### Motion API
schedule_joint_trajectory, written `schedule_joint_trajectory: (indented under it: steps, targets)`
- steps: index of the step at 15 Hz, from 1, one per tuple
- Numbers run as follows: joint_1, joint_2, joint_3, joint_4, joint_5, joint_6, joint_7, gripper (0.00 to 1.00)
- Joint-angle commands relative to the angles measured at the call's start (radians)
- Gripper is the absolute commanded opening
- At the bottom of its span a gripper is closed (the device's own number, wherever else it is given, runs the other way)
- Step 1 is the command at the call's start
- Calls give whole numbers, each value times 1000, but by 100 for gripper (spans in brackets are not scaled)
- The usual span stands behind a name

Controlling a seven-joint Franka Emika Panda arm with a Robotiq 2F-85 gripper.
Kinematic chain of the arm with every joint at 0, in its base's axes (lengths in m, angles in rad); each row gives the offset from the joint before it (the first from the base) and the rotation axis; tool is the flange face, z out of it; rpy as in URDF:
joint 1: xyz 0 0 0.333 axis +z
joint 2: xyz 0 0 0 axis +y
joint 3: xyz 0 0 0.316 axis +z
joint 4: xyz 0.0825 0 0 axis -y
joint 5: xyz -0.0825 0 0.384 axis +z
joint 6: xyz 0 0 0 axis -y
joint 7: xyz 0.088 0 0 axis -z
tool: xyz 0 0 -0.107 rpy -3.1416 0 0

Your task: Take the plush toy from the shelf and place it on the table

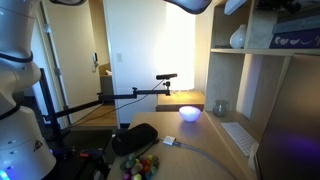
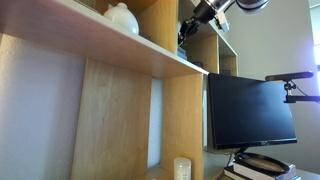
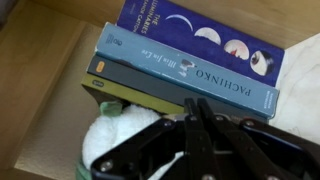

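Note:
In the wrist view the plush toy (image 3: 112,138), whitish with green patches, lies on top of a stack of books. My gripper (image 3: 195,104) hovers over the toy's right side with its black fingers pressed together and their tips at the edge of the top book. I see nothing between the fingers. In an exterior view the gripper (image 2: 192,24) reaches into an upper compartment of the shelf (image 2: 150,50). The toy is hidden in both exterior views. The tan table (image 1: 180,100) lies far below.
Four stacked books (image 3: 190,60) sit right under the toy. A white vase (image 1: 238,38) stands on a shelf board and also shows in an exterior view (image 2: 122,17). A glowing bowl (image 1: 189,113), a black pouch (image 1: 135,138), a black arm stand (image 1: 140,93) and a monitor (image 2: 250,108) are below.

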Motion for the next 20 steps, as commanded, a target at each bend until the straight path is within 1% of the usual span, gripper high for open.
schedule_joint_trajectory:
  steps: [1, 2, 6, 8, 10, 14, 20]
  targets:
    - [-2, -73, -12, -131, -21, 110, 12, 5]
    - [-13, -89, -1, -167, -4, 149, -4, 5]
    - [-15, -150, -14, -297, -21, 302, 8, 4]
    - [-13, -179, -18, -351, -24, 360, 3, 4]
    - [-3, -204, -39, -390, -28, 397, 19, 4]
    - [-12, -272, -38, -474, -17, 458, 6, 4]
    - [0, -380, -59, -574, -22, 585, 5, 4]
